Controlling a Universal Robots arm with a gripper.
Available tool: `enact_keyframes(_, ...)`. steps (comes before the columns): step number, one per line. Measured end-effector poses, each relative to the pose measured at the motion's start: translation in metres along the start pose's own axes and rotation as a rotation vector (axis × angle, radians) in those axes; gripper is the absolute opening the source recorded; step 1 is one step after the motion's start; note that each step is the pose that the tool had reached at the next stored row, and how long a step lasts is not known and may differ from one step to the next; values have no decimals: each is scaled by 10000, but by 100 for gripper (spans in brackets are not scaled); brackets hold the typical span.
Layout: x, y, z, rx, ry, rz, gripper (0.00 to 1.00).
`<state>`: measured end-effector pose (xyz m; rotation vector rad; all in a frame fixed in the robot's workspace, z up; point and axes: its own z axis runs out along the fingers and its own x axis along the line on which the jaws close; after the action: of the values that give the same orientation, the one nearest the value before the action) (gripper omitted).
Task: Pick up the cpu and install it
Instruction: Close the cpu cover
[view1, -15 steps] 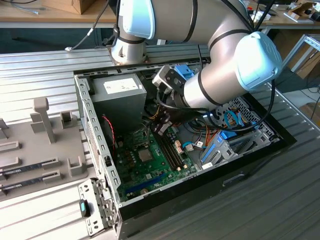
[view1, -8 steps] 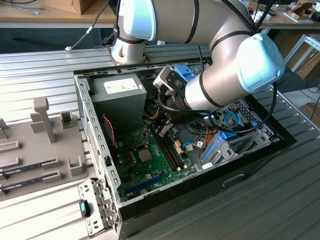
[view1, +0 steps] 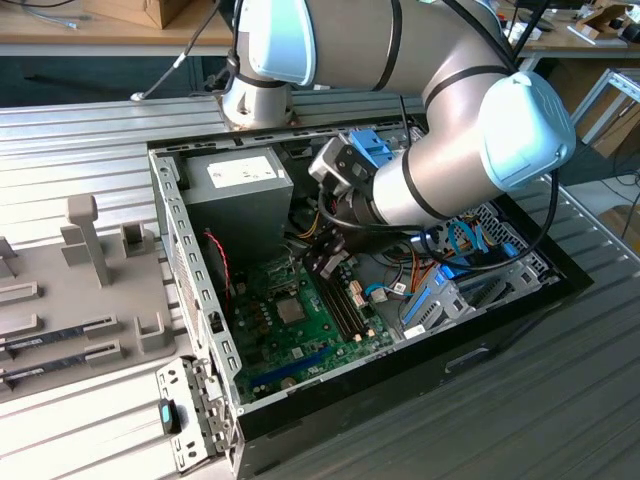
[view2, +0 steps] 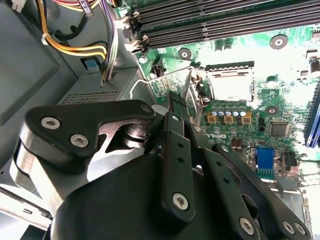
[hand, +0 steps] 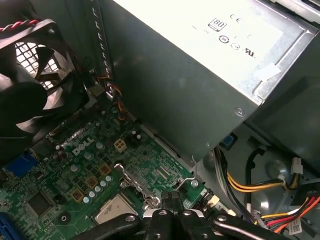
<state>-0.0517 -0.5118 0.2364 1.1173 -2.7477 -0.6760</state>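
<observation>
**Operator:** Report the end effector and the part.

**Technician:** The gripper (hand: 172, 196) hangs inside the open case, low over the motherboard (view2: 280, 65) and just beside the socket. Its two black fingers lie together or very nearly so. No chip is between them. They pinch nothing thin either. The cpu (view2: 230, 84) lies flat inside the socket frame, apart from the fingertips.

**Operator:** List the hazards.

**Technician:** These are judgements, not observations.
1. The wire lever (view2: 160, 74) appears lifted off the board, close to the fingertips. A sideways drift could snag and bend it.
2. The chip looks unclamped. A knock from the fingers could tilt it in the frame, and pressure on a tilted chip would likely damage the contacts beneath.
3. The cables (view2: 75, 47) run near the gripper's linkage. A rotation of the wrist could catch them.
4. The power supply (hand: 190, 85) stands close by, which leaves little room for correction on that side.

**Operator:** Describe the materials and forms.

**Technician:**
- The chip is a thin square with a smooth silver-grey metal top.
- The board is green laminate, rigid and densely populated. It carries a row of small round capacitors (view2: 227, 116) and long, dark, ribbed memory slots (view2: 225, 20).
- The lever is slender bent steel wire, probably springy.
- The power supply is a grey sheet-metal box with a white label.
- The fan (hand: 30, 85) is black plastic with curved blades.
- The gripper links are matt black plates joined by bright screw heads.
</observation>
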Motion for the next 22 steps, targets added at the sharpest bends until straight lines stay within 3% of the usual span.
enact_keyframes(16,74,-69,-39,-11,-11,-4,11)
enact_keyframes(22,74,-70,-37,4,-120,213,11)
